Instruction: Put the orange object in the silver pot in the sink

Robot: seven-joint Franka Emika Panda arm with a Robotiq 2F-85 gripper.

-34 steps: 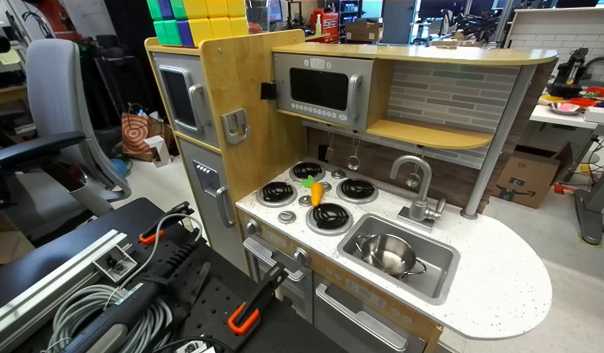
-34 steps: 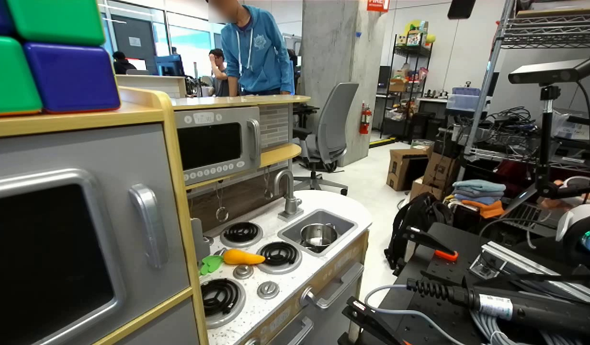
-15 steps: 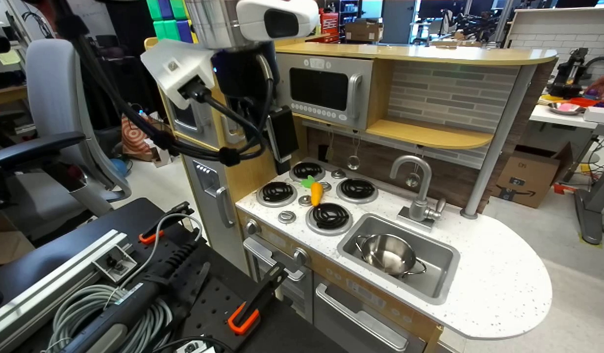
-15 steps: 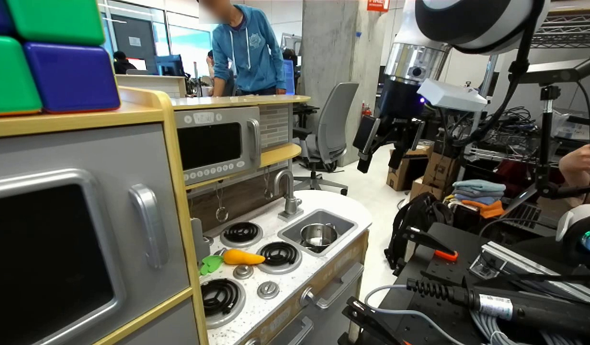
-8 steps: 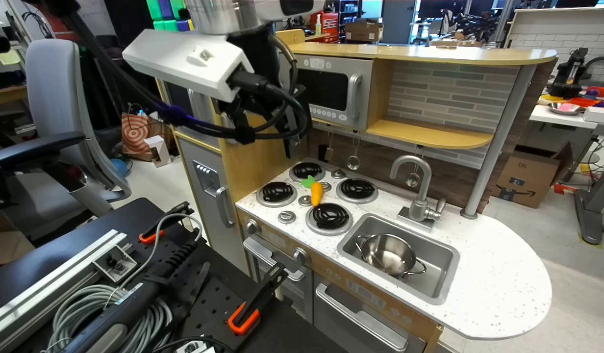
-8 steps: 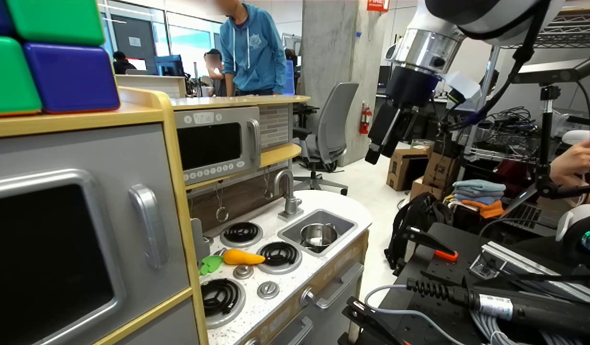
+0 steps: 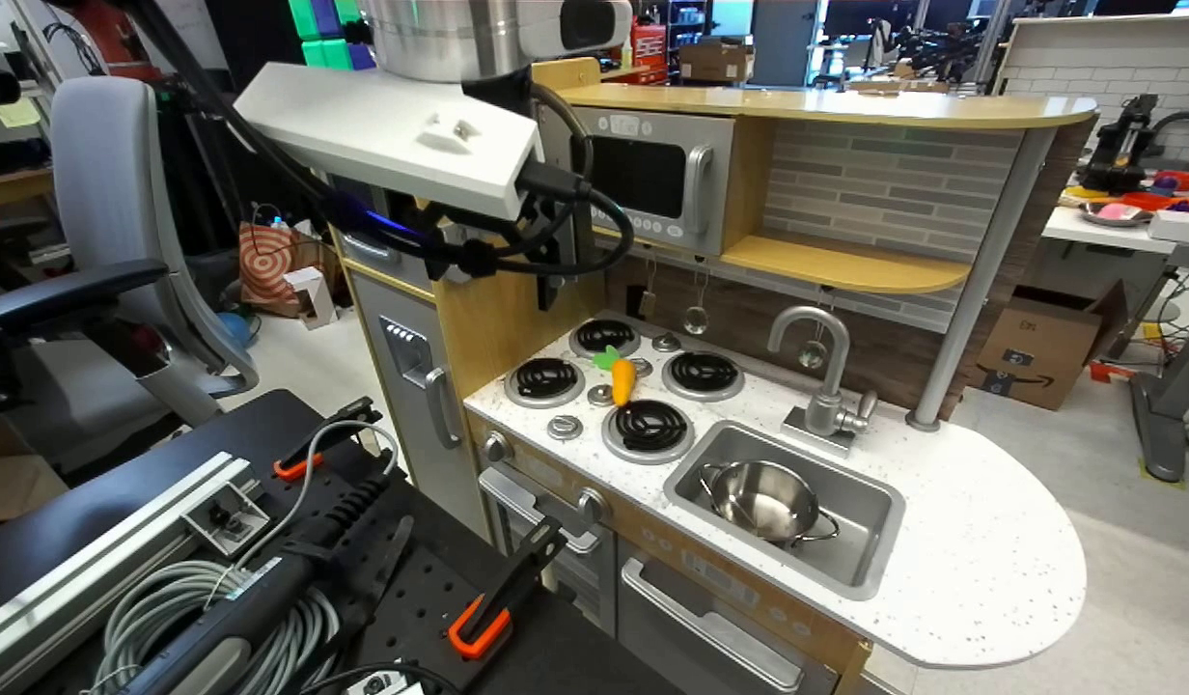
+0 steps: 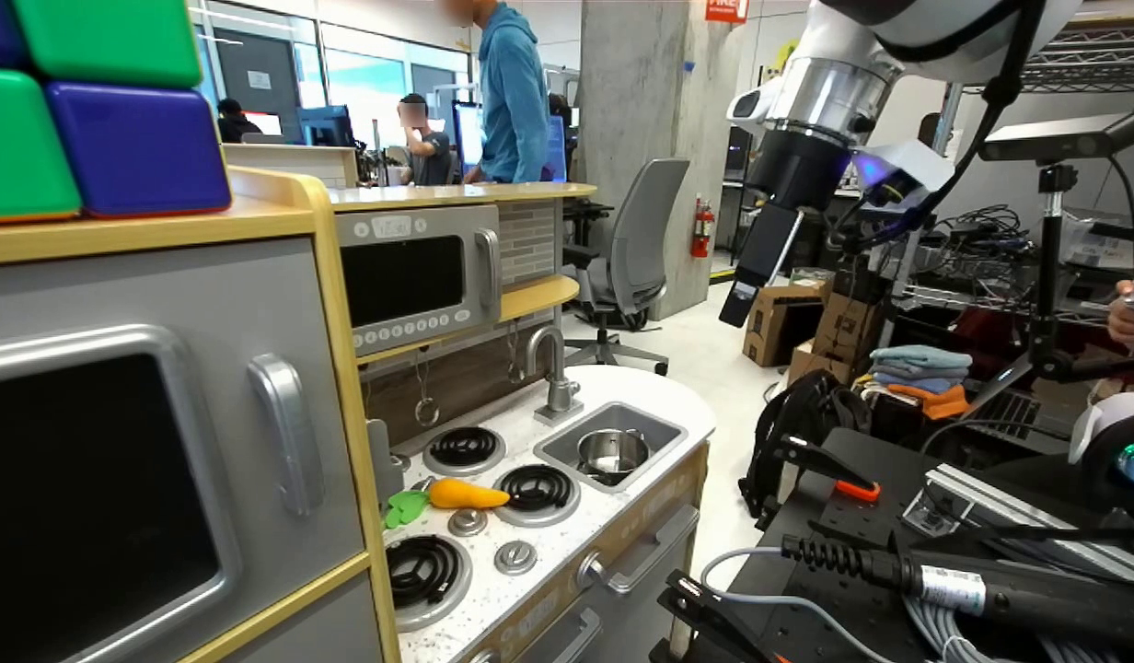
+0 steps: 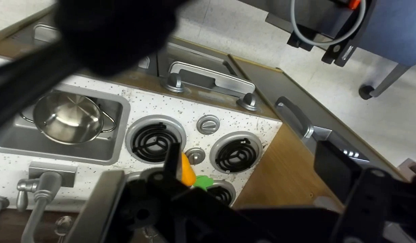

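The orange object is a toy carrot with a green leafy top. It lies on the white stove top among the burners in both exterior views (image 7: 623,383) (image 8: 466,494). In the wrist view the carrot (image 9: 187,172) is partly hidden behind a finger. The silver pot (image 7: 768,502) (image 8: 613,451) (image 9: 68,118) stands upright inside the grey sink (image 7: 853,560) (image 8: 661,444) (image 9: 103,148), and its inside looks empty. My gripper (image 9: 252,162) is open, its fingers wide apart with nothing between them. In an exterior view it hangs in the air, well above the counter (image 8: 740,299).
A silver faucet (image 7: 826,386) rises behind the sink. A microwave (image 7: 643,174) and shelf (image 7: 845,263) overhang the back of the counter. A tall wooden side panel (image 7: 517,193) borders the stove. A black table with clamps and cables (image 7: 382,579) stands in front.
The arm, out of view at first, has come in above the stove side. Its wrist has turned since it appeared. Carrot and pot have not moved.
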